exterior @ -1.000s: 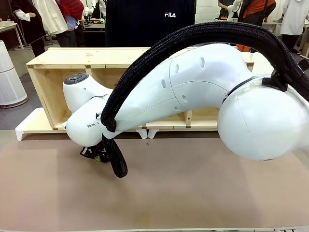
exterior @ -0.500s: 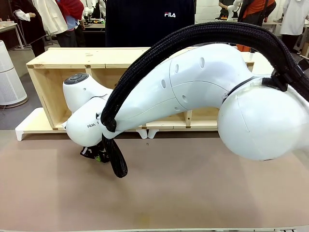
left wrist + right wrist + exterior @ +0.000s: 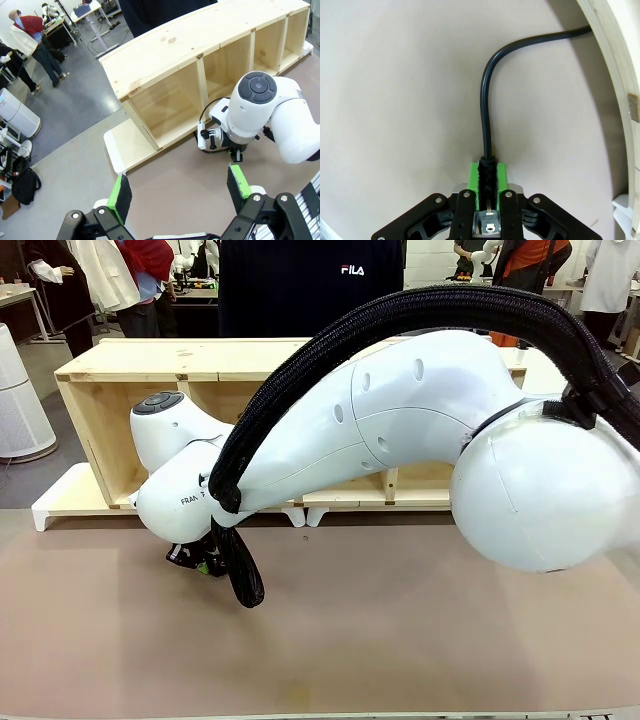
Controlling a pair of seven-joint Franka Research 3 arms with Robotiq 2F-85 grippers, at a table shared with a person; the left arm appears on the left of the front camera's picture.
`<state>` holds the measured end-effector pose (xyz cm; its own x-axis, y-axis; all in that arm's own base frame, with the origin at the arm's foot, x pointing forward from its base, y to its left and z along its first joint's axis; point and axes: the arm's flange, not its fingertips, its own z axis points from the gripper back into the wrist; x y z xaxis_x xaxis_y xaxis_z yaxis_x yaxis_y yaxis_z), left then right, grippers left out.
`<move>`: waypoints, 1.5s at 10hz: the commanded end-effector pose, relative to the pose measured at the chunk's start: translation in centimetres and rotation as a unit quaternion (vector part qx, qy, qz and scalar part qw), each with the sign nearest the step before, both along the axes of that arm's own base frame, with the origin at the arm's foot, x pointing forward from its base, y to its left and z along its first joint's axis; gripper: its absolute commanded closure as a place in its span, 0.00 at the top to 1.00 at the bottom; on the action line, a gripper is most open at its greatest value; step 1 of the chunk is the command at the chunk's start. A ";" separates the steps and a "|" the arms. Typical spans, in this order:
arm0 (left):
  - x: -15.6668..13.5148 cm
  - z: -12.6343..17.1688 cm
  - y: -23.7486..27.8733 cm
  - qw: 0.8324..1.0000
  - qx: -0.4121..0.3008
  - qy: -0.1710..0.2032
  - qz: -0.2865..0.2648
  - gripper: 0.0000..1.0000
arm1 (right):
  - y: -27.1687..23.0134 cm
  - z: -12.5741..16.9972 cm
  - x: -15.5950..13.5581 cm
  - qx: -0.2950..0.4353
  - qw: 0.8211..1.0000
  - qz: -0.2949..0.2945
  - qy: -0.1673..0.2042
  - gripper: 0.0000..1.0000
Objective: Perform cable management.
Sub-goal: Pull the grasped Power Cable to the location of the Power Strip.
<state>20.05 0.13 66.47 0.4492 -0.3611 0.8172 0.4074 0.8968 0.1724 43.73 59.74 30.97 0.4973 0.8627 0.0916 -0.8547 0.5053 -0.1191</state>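
Gripping cable (image 3: 485,100) at ribbed plug end | right tool (image 3: 487,176) clenched on it | left tool (image 3: 180,192) released | next: likely drag slack clear of wooden shelf (image 3: 616,75)

Shelf (image 3: 110,410) along the far side of the table (image 3: 420,640). Right gripper (image 3: 200,562) low over the table, just before the shelf's left end; cable (image 3: 487,100) between its fingers, curving toward the shelf. Left gripper (image 3: 180,192) higher, before the same end.
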 end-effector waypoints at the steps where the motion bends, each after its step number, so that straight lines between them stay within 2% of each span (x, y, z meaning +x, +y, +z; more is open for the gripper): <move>1: 0.1 0.1 -0.2 1.000 -0.008 -0.003 0.002 1.00 | 0.0 0.0 0.0 0.000 1.000 0.000 0.000 0.00; 6: 0.1 0.1 -0.2 1.000 -0.008 -0.003 0.002 1.00 | 0.0 0.0 0.0 0.000 1.000 0.000 0.000 0.00; 7: 0.1 0.1 -0.2 1.000 -0.008 -0.003 0.002 1.00 | 0.0 0.0 0.0 0.000 1.000 0.000 0.000 0.16; 9: 0.1 0.1 -0.2 1.000 -0.008 -0.003 0.002 1.00 | -0.2 0.7 -0.9 -0.006 1.000 -0.001 -0.009 0.16; 15: 0.1 0.1 -0.2 1.000 -0.008 -0.003 0.002 1.00 | -2.7 4.8 -7.3 -0.007 0.999 0.003 -0.033 0.16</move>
<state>20.06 0.13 66.46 0.4494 -0.3611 0.8171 0.4075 0.8968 0.1723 38.69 59.20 35.48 0.4632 0.8806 0.0997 -0.8667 0.4736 -0.1564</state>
